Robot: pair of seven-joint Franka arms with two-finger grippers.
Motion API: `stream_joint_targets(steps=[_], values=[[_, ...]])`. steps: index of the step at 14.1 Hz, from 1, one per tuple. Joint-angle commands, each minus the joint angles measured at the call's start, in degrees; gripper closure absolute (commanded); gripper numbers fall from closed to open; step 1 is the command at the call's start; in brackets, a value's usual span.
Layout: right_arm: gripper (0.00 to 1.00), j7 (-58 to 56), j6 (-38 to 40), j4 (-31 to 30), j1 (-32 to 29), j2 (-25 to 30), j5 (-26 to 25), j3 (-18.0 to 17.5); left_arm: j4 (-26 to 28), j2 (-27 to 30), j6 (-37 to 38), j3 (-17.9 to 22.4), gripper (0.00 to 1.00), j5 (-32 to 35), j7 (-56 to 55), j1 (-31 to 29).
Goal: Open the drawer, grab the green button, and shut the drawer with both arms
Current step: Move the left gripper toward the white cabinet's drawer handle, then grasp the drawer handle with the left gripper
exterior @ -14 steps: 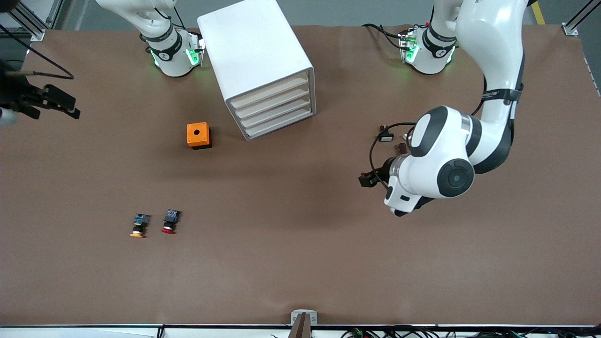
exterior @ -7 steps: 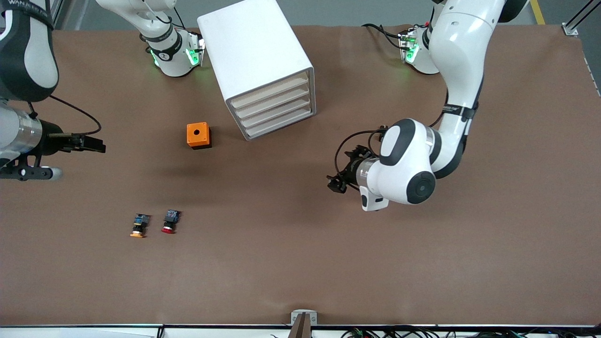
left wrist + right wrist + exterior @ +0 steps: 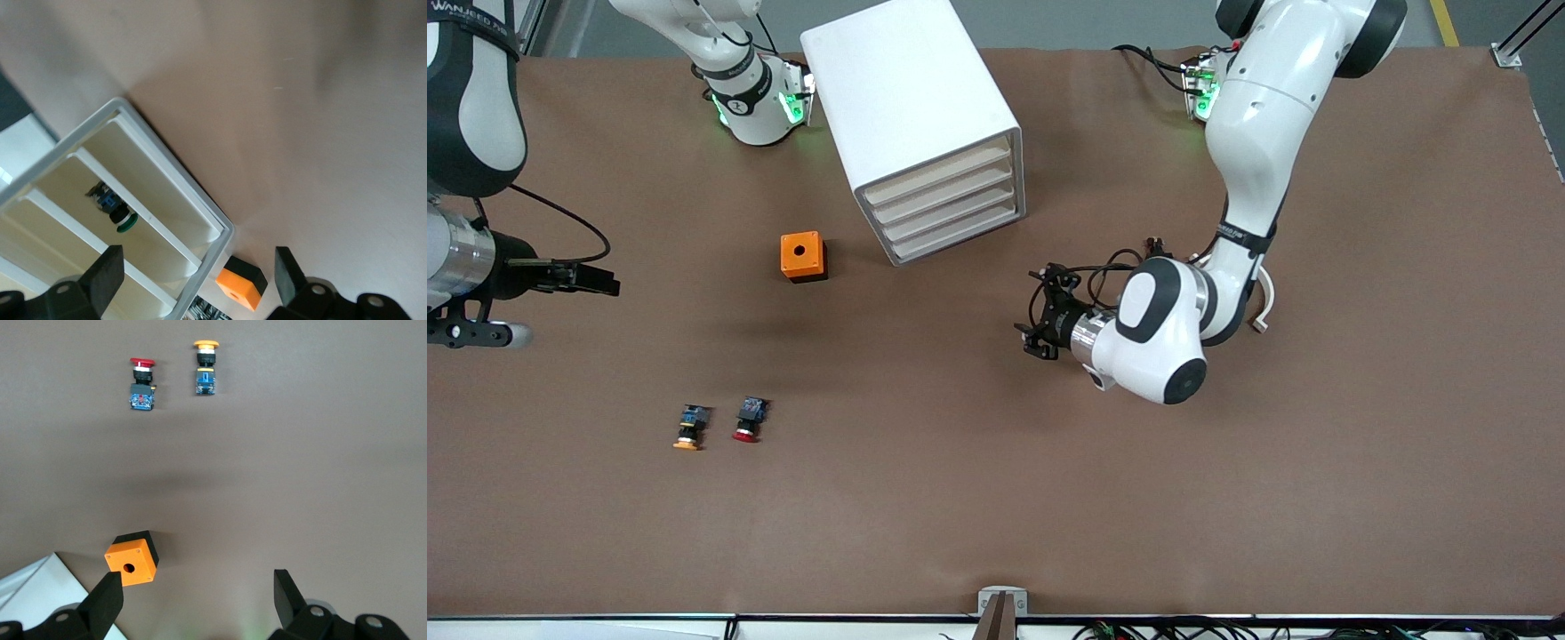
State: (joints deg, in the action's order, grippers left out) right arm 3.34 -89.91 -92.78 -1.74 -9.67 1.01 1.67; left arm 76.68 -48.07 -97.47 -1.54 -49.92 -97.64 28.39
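Your left tool (image 3: 1040,324) hovers mid-frame over the bare brown surface (image 3: 960,498), in front of the white cabinet (image 3: 911,116), fingers spread and empty. The green button (image 3: 119,215) lies inside a drawer (image 3: 167,230), at lower left of the left wrist view. Your right tool (image 3: 591,280) sits at the frame's left edge, spread wide, empty.

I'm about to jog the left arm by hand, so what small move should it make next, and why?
Probably ease the left claw toward the white box cabinet. Its fingers are spread, it hangs over bare brown table short of the off-white drawer fronts, and the green-capped button lies inside. The right claw waits toward the right arm's end of the table.
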Motion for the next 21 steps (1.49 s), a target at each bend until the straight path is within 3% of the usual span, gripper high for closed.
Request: stream_joint_targets(steps=[1, 4, 8, 11, 15, 21], values=[[0.00, 12.68, 1.23, 0.32, 2.87, 0.62, 0.40, -0.61, -1.01, -1.68, 2.20, -1.54, 0.01, -2.98, -5.79, -0.26], [0.00, 22.66, 1.49, 0.23, 5.87, 0.71, 0.40, -0.61, -0.57, -2.72, 4.74, -3.03, 0.01, -4.92, -7.73, -0.17], [0.00, 24.70, 1.40, 0.06, 7.11, 0.80, 0.49, -0.70, -0.04, -5.63, 10.89, -3.12, 0.02, -6.24, -14.94, 0.27], [0.00, 24.87, 1.32, -0.12, 7.02, 0.80, 0.49, -0.61, 0.22, -6.33, 12.92, -3.12, 0.12, -6.77, -19.32, 1.15], [0.00, 25.93, 1.32, -0.21, 7.11, 0.80, 0.58, -0.70, 1.63, -8.09, 13.71, -3.12, 0.33, -7.39, -24.70, 1.15], [0.00, 25.93, 1.05, -0.56, 7.11, 0.80, 0.58, -0.70, 3.56, -8.09, 16.96, -4.44, 0.42, -7.48, -24.88, 2.02]])
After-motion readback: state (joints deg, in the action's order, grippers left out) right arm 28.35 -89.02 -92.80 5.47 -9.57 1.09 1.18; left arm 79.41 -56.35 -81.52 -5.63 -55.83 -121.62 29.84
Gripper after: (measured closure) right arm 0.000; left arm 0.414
